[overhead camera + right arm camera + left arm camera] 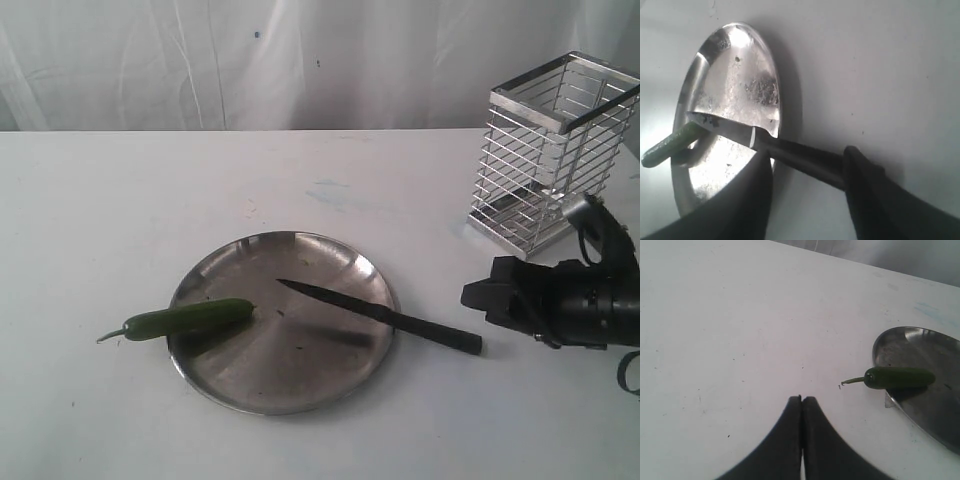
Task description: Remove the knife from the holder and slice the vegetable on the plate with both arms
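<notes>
The knife (380, 316) lies with its dark blade on the plate (300, 375) and its black handle over the rim onto the table. The green vegetable (195, 317) rests across the plate's left rim, stem pointing off the plate. The wire holder (550, 150) stands at the back right and looks empty. My right gripper (480, 297) hovers just behind the handle's end, open; in the right wrist view the knife (805, 161) runs beyond its spread fingers (808, 150), untouched. My left gripper (801, 399) is shut and empty over bare table, short of the vegetable (900, 377) and plate (935, 410).
A white table carries everything, with a white curtain behind it. The left arm is out of the exterior view. The right arm's black body and cables (590, 300) sit between the holder and the table's front right.
</notes>
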You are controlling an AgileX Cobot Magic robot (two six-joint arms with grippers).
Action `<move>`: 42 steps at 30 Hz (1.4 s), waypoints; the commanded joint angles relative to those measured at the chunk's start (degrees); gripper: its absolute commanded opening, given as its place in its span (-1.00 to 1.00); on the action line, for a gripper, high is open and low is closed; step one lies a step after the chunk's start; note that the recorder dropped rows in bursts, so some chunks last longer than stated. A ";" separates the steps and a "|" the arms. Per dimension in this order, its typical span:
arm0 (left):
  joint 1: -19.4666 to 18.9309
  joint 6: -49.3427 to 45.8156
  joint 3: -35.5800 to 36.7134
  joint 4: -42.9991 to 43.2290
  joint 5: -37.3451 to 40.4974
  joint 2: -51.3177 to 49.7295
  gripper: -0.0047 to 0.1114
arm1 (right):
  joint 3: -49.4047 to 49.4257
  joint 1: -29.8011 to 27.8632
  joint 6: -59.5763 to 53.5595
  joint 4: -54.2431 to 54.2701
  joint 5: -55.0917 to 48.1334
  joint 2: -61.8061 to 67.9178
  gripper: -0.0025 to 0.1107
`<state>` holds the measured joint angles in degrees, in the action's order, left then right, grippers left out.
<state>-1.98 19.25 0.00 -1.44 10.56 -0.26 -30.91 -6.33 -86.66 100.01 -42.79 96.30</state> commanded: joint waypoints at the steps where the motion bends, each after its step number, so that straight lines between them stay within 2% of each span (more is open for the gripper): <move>1: 0.45 -0.07 0.00 0.21 0.17 0.26 -0.92 | -2.46 0.04 -6.14 -0.07 -0.94 -0.19 -0.20; 6: 0.45 -0.07 0.00 0.21 0.17 0.26 -0.92 | -6.11 1.22 -6.14 -5.61 -11.40 -1.77 -0.20; 9: 0.45 -0.07 0.00 0.21 0.17 0.26 -0.92 | -7.87 5.59 -6.14 -10.08 -10.42 -4.41 -0.20; 13: 0.45 -0.07 0.00 0.21 0.17 0.26 -0.92 | -8.63 13.98 -0.52 -21.63 4.32 -9.06 -0.20; 17: 0.45 -0.07 0.00 0.21 0.17 0.26 -0.92 | -8.63 25.03 11.63 -40.43 20.52 -14.38 -0.20; 22: 0.45 -0.07 0.00 0.21 0.17 0.26 -0.92 | -8.63 36.79 24.48 -60.63 33.34 -18.28 -0.20; 25: 0.45 -0.07 0.00 0.21 0.17 0.26 -0.92 | -8.49 39.39 25.24 -69.46 40.48 -17.31 -0.20; 28: 0.45 -0.07 0.00 0.21 0.17 0.26 -0.92 | -8.29 38.08 16.87 -75.52 51.72 -13.84 -0.20; 32: 0.45 -0.07 0.00 0.21 0.17 0.26 -0.92 | -8.41 37.19 -4.50 -68.37 69.78 -9.82 -0.20; 34: 0.45 -0.07 0.00 0.21 0.17 0.26 -0.92 | -8.48 37.19 -15.87 -61.94 72.65 -8.89 -0.20; 37: 0.45 -0.07 0.00 0.21 0.17 0.26 -0.92 | -8.93 38.77 -15.04 -45.20 72.41 -8.89 -0.25; 39: 0.45 -0.07 0.00 0.21 0.17 0.26 -0.92 | -10.37 40.24 -17.12 -30.38 71.59 -8.89 -0.51; 40: 0.45 -0.07 0.00 0.21 0.17 0.26 -0.92 | -11.29 41.46 -23.17 -19.02 70.26 -8.89 -0.70; 41: 0.45 -0.07 0.00 0.21 0.17 0.26 -0.92 | -11.77 42.33 -27.40 -14.45 69.84 -8.89 -0.81; 42: 0.45 -0.07 0.00 0.21 0.17 0.26 -0.92 | -13.01 44.44 -36.28 -8.30 70.76 -8.89 -0.96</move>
<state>-1.98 19.25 0.00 -1.44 10.56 -0.26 -42.32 35.53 -112.21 80.65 27.55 87.52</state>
